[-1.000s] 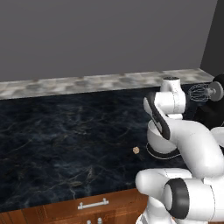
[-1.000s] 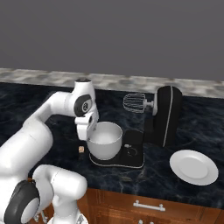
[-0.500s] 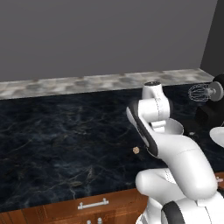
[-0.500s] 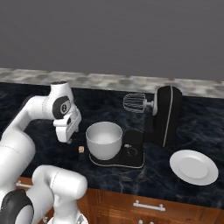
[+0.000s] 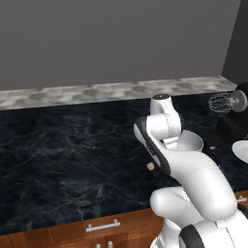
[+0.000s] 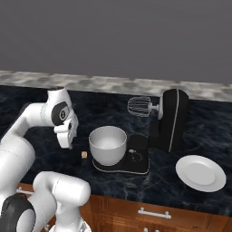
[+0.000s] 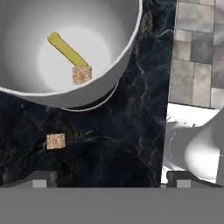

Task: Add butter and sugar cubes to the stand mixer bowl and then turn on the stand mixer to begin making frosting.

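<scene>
Dark marble counter (image 6: 36, 108), grey wall behind. Gripper (image 6: 65, 144) hangs w/ jaws wide apart, empty, just left of stand mixer bowl (image 6: 107, 144). Bowl, near front edge on stand mixer (image 6: 168, 121) base, holds butter stick (image 7: 66, 48) + sugar cube (image 7: 82, 74). 2nd sugar cube (image 7: 56, 141) on counter beside bowl. White plate (image 6: 200, 172) right of mixer.

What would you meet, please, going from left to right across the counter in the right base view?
gripper → sugar cube → stand mixer bowl → stand mixer → white plate
</scene>
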